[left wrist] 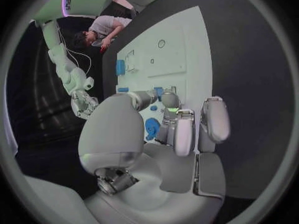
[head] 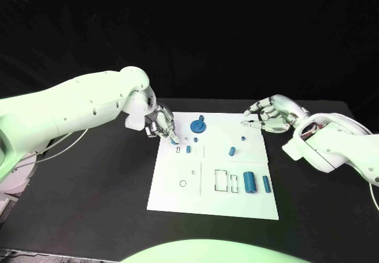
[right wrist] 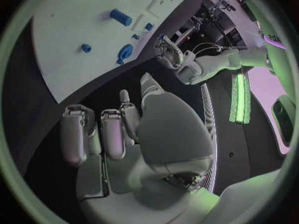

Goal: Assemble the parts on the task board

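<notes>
1. On the black counter [head: 95, 186] in front of me lies the white task board [head: 178, 192], with small blue parts spread across it.
2. My left hand [head: 162, 125] sits over the board's far-left corner, fingertips pointing down at a small blue piece [head: 189, 148] just beside them. Whether it pinches anything I cannot tell; the fingers look close together.
3. My right hand [head: 268, 116] hovers off the board's far-right corner, fingers curled inward, apparently holding nothing.
4. A round blue part [head: 198, 126] stands near the far edge, between the two hands and closer to the left.
5. Nearer me, a long blue cylinder [head: 250, 181] lies with its long axis running toward me, a slimmer blue bar [head: 267, 183] beside it.
6. I judge the left hand nearer the small pieces, so the next move is its.
</notes>
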Controlling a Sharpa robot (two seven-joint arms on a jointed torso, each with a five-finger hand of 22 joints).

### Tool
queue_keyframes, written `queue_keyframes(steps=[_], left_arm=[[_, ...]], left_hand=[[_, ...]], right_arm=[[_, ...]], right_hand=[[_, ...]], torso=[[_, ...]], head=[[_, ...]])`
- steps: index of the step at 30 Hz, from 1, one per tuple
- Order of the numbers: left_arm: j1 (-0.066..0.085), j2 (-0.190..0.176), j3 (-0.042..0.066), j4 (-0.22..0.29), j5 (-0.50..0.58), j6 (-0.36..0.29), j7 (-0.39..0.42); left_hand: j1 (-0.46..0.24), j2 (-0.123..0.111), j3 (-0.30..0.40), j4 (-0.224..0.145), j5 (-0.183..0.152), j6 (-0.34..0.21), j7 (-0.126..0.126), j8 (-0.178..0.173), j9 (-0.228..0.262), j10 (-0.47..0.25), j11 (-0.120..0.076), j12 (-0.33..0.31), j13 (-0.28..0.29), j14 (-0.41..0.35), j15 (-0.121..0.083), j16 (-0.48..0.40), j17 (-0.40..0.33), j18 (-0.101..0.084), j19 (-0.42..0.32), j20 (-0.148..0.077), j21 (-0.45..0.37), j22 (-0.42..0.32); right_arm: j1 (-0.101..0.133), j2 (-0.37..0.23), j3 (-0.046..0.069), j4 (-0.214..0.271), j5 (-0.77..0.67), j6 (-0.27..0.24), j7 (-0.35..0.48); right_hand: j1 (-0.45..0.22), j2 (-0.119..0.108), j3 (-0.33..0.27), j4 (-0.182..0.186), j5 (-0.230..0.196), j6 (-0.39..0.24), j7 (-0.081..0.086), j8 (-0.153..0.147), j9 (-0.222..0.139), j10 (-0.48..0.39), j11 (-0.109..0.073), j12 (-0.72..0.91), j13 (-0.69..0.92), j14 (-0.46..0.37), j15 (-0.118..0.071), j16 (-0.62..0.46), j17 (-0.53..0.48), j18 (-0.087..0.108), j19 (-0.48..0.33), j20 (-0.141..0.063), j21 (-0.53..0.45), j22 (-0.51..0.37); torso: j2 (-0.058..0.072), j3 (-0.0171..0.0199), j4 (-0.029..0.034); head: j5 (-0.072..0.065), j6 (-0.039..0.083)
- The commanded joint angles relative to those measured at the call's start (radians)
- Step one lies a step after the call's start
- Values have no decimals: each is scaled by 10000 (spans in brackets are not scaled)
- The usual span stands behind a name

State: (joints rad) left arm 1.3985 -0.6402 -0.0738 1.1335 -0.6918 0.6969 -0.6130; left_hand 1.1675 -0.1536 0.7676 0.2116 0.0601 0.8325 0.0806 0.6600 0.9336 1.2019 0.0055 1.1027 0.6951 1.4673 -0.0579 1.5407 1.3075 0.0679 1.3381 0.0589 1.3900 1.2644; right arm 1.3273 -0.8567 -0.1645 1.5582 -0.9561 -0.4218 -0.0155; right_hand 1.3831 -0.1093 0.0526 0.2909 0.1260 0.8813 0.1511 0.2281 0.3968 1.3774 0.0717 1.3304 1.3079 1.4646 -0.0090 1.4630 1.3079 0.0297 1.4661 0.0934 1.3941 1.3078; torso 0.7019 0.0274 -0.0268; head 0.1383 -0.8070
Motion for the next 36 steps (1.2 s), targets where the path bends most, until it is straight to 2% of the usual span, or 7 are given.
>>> queue_keyframes(steps=[1,8,13,19,30,36], left_arm=[[47,231,-37,-245,-59,847,-104],[60,639,-141,-401,-700,270,-61],[54,813,-261,-317,-1261,-54,-29],[40,862,-329,-158,-1894,-301,15],[-5,884,-397,33,-2576,-620,67],[-27,885,-457,109,-2633,-454,85]], left_hand=[[-56,207,1725,-1836,-42,-101,16,71,70,-95,6,-27,-32,777,79,-39,1986,107,-72,-1,-30,-27],[-107,234,1751,-2052,-16,-152,24,120,162,-96,8,63,66,801,85,-3,2050,96,-40,7,2,27],[-116,208,1781,-2189,-6,-155,28,141,203,-67,7,126,130,828,85,33,2113,84,4,9,40,84],[-113,176,1772,-2258,-14,-140,27,139,211,-11,5,185,202,865,84,81,2205,68,57,9,82,150],[-103,164,1770,-2303,-10,-119,25,129,209,15,2,204,214,898,83,123,2285,59,89,8,108,190],[-81,115,1741,-2385,-21,-74,25,88,190,27,-1,178,137,935,83,171,2376,53,110,5,126,216]], right_arm=[[-4,25,0,-3,-52,97,44],[-4,58,0,-3,-54,89,49],[-4,74,0,-5,-55,87,53],[-4,80,0,-8,-56,88,55],[-5,88,0,-14,-57,82,63],[-5,90,0,-18,-57,84,65]], right_hand=[[31,44,-52,-20,56,-52,-3,33,-11,59,-44,54,754,555,5,-63,597,108,308,16,0,1568],[37,43,-51,-22,58,-53,-3,34,-12,56,-45,50,750,555,5,-64,597,108,307,16,-1,1568],[37,43,-51,-22,58,-53,-3,34,-12,56,-45,50,750,555,5,-64,597,108,307,16,-1,1568],[37,43,-51,-22,58,-53,-3,34,-12,56,-45,50,750,555,5,-64,597,108,307,16,-1,1568],[57,40,-46,-28,67,-54,-4,37,-14,62,-46,59,755,555,4,-66,597,108,308,15,-1,1569],[57,40,-46,-28,67,-54,-4,37,-14,62,-46,59,755,555,4,-66,597,108,308,15,-1,1569]], torso=[[7,-7,-10],[20,-17,-6],[20,-17,-6],[14,-13,-4],[12,-18,0],[14,-13,-1]], head=[[35,-6],[38,4],[29,-28],[20,-73],[21,-80],[25,-107]])
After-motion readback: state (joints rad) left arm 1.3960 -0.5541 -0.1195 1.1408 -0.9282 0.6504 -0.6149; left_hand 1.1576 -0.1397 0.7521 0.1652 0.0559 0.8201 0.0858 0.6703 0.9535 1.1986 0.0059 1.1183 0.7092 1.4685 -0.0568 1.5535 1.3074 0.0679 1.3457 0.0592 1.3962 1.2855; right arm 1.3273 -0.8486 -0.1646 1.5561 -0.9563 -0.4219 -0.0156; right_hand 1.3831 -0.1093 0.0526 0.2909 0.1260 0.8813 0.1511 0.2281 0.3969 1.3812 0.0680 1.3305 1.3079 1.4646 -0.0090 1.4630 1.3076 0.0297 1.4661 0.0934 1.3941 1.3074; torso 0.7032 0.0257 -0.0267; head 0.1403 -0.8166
